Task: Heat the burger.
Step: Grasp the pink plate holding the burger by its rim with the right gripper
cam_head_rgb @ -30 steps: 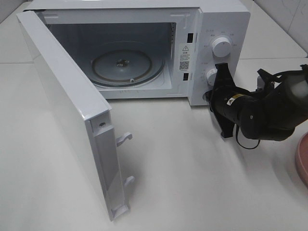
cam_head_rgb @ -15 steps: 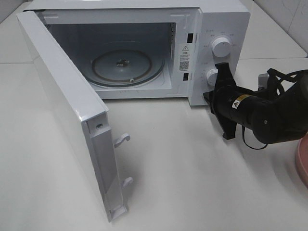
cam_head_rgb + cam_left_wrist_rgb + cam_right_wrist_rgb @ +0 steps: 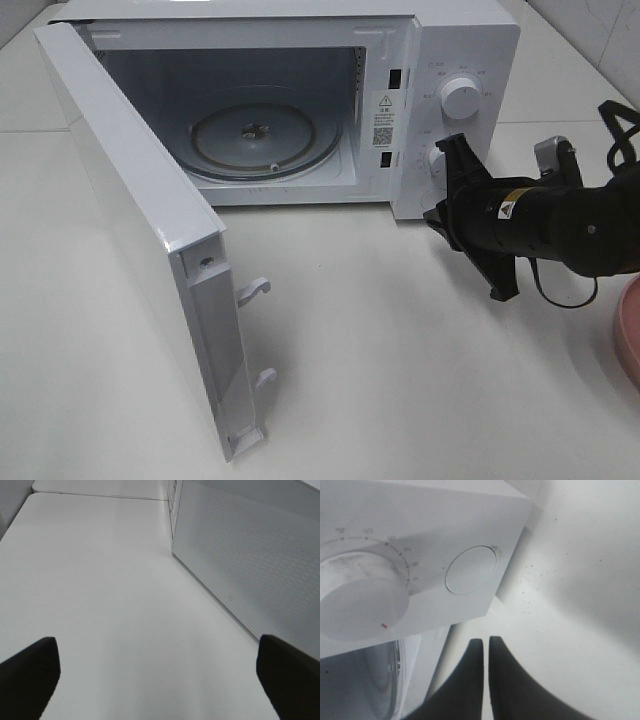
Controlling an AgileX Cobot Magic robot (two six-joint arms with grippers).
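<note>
Upper middle of the high view: a white microwave (image 3: 440, 60) on a pale bench (image 3: 400, 350), door (image 3: 130, 220) swung wide toward the lower left. Inside the cavity, a round glass turntable (image 3: 265, 140). On the control panel right of the cavity, an upper knob (image 3: 460, 97) and, just below it, a lower knob (image 3: 437, 158).

From the right edge, a black arm stretched leftward, low over the bench. Right claw (image 3: 432, 210) pressed together with nothing in it, tips just beside the microwave's lower right front corner, under the lower knob. In the right wrist view, two dark fingers (image 3: 470, 680) flush against each other, pointed at the foot of the panel near a flat round button (image 3: 471, 570), with a dial bearing a small red mark (image 3: 360, 600) next to it.

Left claw (image 3: 160, 677) spread wide apart, nothing between, one dark fingertip in each lower corner of the left wrist view; over bare bench, with the perforated outer face of the door at upper right.

At the right edge of the high view, lower middle, a sliver of pink plate (image 3: 628, 335).

Cannot locate the burger in any view.
</note>
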